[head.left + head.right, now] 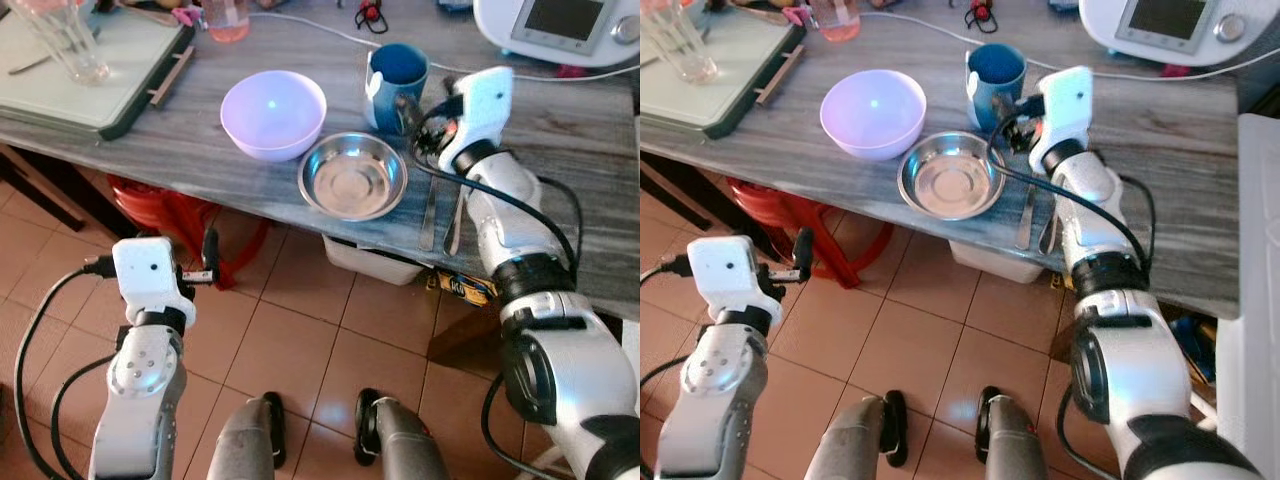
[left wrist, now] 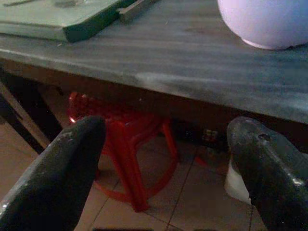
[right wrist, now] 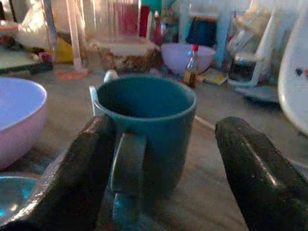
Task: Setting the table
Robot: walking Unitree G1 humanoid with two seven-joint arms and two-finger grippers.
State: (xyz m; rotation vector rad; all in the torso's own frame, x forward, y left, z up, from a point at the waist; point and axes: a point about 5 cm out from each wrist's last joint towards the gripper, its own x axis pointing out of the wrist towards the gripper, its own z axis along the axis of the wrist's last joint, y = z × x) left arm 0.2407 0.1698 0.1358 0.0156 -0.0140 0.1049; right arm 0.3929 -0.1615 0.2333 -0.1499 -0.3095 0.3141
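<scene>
Reaching for the blue cup

The right gripper [image 3: 159,168], jaws apart, faces the blue cup [image 1: 396,85]; bowls wait. Left gripper [image 2: 163,173] hangs open.

Grey streaked wood-grain table [image 1: 560,150], lilac bowl [image 1: 272,113], shiny steel dish [image 1: 352,176], blue mug [image 1: 397,86] with white on its left side, pale green tray [image 1: 90,85] with dark edge, red stool [image 2: 127,139], terracotta floor tiles [image 1: 300,330], black fingers [image 3: 86,168], perhaps orange drink in glass [image 1: 226,18].
</scene>
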